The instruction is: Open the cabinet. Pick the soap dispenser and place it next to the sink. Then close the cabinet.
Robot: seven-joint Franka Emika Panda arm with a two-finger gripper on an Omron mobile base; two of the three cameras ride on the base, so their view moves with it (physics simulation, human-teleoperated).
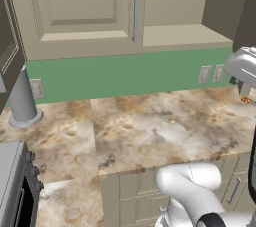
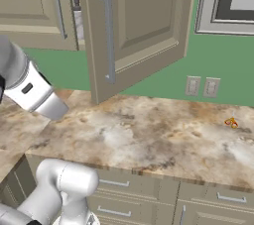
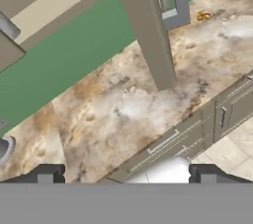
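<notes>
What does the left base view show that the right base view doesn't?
Left base view alone: the grey flared-base post and the open cabinet's bare shelf.

Right base view alone: the swung-out door, the soap dispenser behind it, and a framed window.

Shared: the marble counter, green wall, twin outlets and a small orange item.

No legible text, labels, brands, numbers or signs are present in any view (cabinet [image 2: 134,26] doors, wall and desk [image 1: 165,126] surfaces are all plain and unmarked).
</notes>
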